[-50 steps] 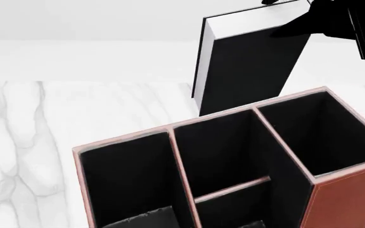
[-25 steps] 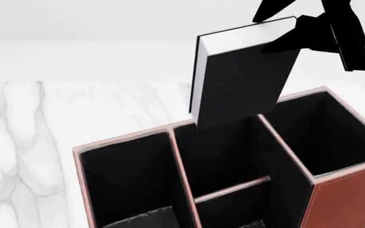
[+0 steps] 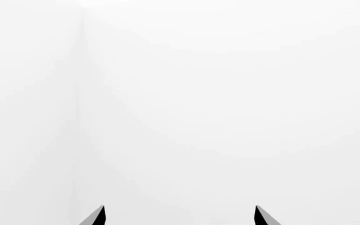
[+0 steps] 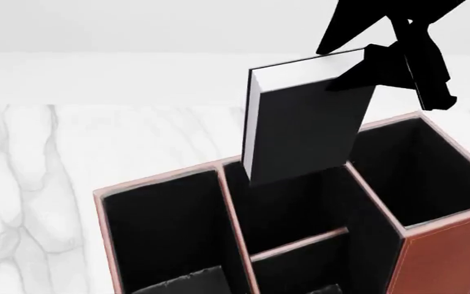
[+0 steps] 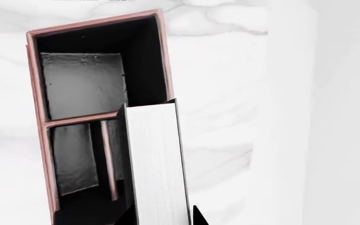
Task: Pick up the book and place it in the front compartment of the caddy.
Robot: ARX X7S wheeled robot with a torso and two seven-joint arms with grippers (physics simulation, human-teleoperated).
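Head view first: right claw (image 4: pixel 357 60) clamped on the top end of the book (image 4: pixel 300 125), nothing else in its grip. Book up in the air, tilted, white page edge facing the left side, lower end hanging over the far rim of the caddy (image 4: pixel 447 257), right above the middle column. Looks lined up with the back compartment (image 4: pixel 292 205), the cell beyond the low cross divider, but can't tell for sure whether the bottom corner is inside the rim yet or just above it.

Left claw (image 3: pixel 178 218) spread wide, empty, staring at blank white, well out of the way. Fine to leave there.

Tips for doing this bit well, just a judgement call:
- Straighten the book closer to upright before going down, otherwise probably a corner catching on the far wall or a side partition.
- Keep the lower edge on the far side of the cross divider, not on top of it.
- Lower slowly, no releasing until most of the book is below the rim.
- Right wrist view good for checking: looking straight down the page edge (image 5: pixel 158 164) into the black lining, though hard to read there which cell sits underneath.

Marble table (image 4: pixel 55 153) around the caddy otherwise no factor.
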